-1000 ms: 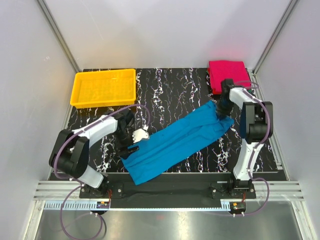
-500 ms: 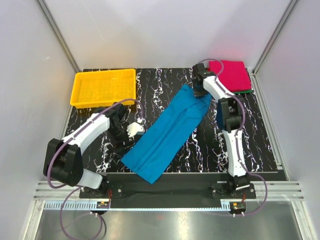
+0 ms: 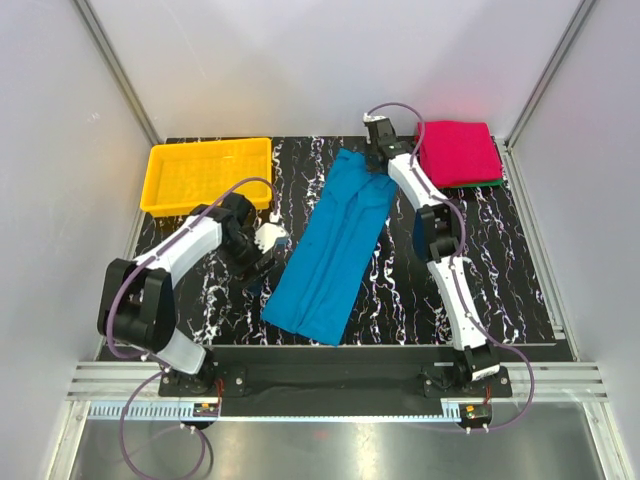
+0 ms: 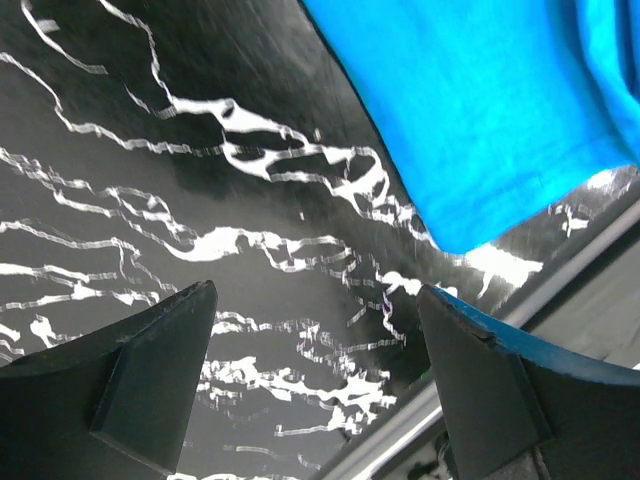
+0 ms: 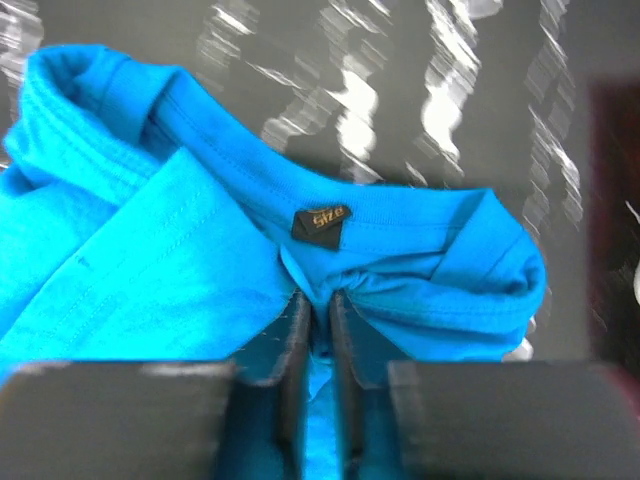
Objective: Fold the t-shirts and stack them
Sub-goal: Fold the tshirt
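A teal-blue t-shirt (image 3: pixel 335 245) lies folded lengthwise in a long strip down the middle of the table, collar end at the back. My right gripper (image 3: pixel 377 150) is shut on its collar end; in the right wrist view the jaws (image 5: pixel 318 310) pinch the cloth just below the size label (image 5: pixel 320 222). My left gripper (image 3: pixel 268 250) is open and empty, just left of the strip; its wrist view shows the shirt's hem corner (image 4: pixel 480 110) ahead. A folded magenta-pink shirt (image 3: pixel 458 150) lies on a dark green one (image 3: pixel 490 181) at the back right.
A yellow plastic tray (image 3: pixel 210 172) stands at the back left. The black marbled table (image 3: pixel 400 290) ends at a metal rail at the near edge. Grey walls close the sides and back.
My right gripper has dragged the shirt's collar end from the right side to the back middle, swinging the strip nearly upright. My left gripper has shifted slightly back, off the shirt.
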Motion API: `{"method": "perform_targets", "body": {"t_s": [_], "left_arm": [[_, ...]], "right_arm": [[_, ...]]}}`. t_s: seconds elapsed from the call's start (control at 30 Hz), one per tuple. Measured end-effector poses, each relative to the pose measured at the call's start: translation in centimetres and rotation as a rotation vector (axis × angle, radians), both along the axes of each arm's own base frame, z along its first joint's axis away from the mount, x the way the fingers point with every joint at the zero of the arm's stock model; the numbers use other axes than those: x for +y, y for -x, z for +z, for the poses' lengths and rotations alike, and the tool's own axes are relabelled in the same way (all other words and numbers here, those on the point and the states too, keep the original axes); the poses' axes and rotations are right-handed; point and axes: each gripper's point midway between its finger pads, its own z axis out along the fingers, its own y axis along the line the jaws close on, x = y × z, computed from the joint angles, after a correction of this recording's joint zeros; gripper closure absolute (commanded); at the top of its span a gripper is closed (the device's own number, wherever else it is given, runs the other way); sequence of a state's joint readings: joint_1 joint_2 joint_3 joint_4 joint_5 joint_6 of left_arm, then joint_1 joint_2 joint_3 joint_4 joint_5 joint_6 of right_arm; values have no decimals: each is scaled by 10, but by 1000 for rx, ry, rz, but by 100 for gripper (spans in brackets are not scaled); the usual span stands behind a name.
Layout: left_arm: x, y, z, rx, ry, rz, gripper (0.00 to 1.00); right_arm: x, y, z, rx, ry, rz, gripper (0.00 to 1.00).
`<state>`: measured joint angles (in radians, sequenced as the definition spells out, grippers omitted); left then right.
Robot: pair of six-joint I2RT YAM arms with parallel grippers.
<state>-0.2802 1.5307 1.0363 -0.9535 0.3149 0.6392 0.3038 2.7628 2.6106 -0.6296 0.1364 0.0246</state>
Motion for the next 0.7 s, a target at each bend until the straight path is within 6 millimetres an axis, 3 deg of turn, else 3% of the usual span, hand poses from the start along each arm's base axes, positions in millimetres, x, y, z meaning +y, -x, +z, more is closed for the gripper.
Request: {"method": "perform_targets", "body": {"t_s": [0.03,0.13,0.27,0.4,0.53,0.7], "left_arm": [[-3,-3,-1,0,7,8,12],[-11,-11,-6,5,12,25,12],[-23,-17,-17,17,11,21,12],[-30,-15,-22,30,11,16,15],[-34,-16,-23,21,14,6,20],[-40,-2,-32,43,-1,-34,23]], "right_arm": [[9,-5,2,-29,-2,24,57],[33,-12,8,-95,-6,87,34],[55,-15,19,-157,9,139,19],[49,-14,26,-176,53,139,16],[32,-20,57,-221,66,87,16],[7,-16,107,-237,-89,-41,32]]}}
